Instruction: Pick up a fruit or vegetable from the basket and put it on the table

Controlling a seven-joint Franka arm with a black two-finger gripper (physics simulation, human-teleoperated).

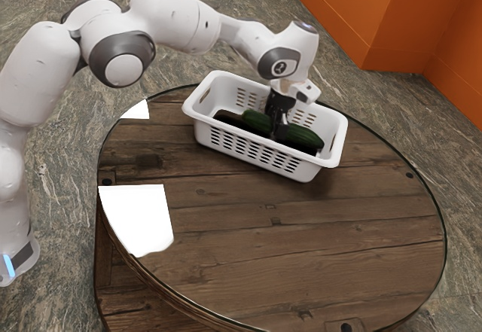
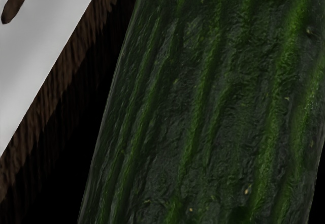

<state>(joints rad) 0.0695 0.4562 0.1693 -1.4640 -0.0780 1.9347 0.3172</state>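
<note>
From over here I can't tell if the jaws are apart or closed; they point down inside the white basket point(image 1: 337, 141), right at the dark green cucumber point(image 1: 304, 137). That cucumber lies low in there, within the walls, and I see no sign of a lift. So I'd say reaching it is done; gripping, raising and setting it on the wooden surface point(image 1: 301, 226) remain.
</note>
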